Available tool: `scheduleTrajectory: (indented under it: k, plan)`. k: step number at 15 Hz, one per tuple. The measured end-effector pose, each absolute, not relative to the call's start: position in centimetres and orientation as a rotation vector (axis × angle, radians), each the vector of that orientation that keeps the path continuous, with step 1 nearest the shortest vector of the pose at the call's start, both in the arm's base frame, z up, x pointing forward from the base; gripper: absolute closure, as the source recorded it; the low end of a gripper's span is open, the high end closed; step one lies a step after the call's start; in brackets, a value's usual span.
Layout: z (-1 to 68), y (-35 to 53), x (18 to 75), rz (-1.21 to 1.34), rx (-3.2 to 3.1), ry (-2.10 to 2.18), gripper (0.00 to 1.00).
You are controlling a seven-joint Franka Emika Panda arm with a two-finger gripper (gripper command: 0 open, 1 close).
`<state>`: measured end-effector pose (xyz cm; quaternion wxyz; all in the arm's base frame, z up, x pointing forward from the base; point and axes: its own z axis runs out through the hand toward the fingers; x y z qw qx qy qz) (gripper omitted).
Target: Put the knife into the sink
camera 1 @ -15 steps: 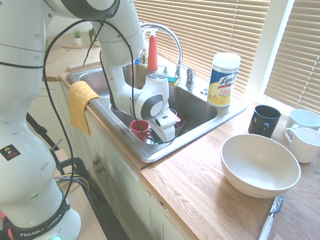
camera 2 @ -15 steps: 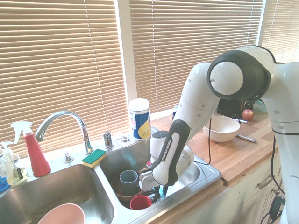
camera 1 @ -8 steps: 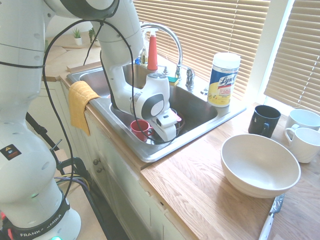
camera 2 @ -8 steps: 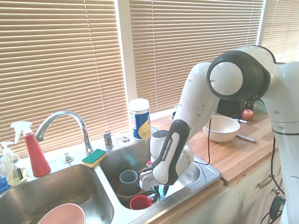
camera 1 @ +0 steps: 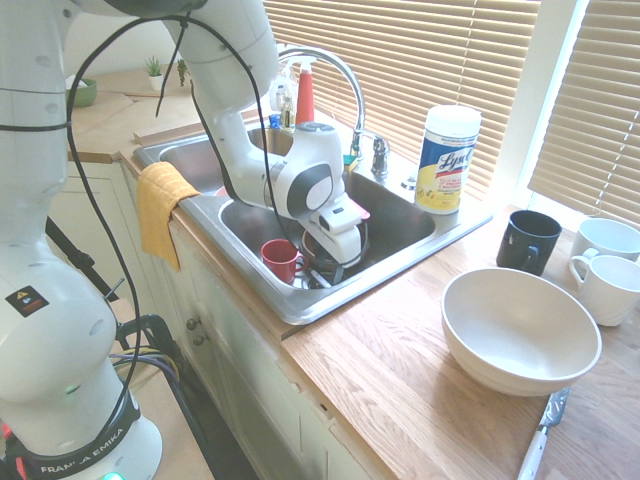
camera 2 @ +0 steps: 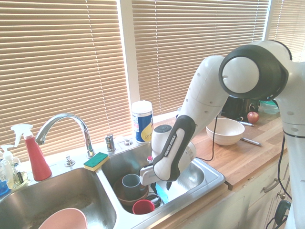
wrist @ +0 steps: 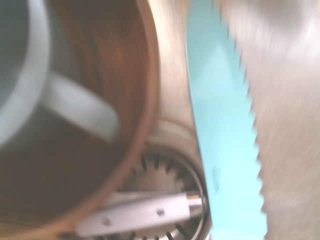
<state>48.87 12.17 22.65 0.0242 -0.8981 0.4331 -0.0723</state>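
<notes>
Down in the sink [camera 2: 209, 177], the light, stiff plastic knife [wrist: 222, 130] lies flat, best pinched mid-length; gripper [camera 2: 161, 187] opening.

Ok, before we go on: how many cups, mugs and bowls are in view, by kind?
Cups and mugs: 5 (red cup, grey cup, black mug, white mugs)
Bowls: 3 (white bowl, brown bowl, pink bowl)
Total: 8
</notes>
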Motion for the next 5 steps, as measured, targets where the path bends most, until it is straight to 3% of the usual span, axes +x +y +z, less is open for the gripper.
scheduleTrajectory:
  k: [5]
  plan:
    - [34.2, 13.3, 47.3, -0.271, -2.807, 1.29, 0.0]
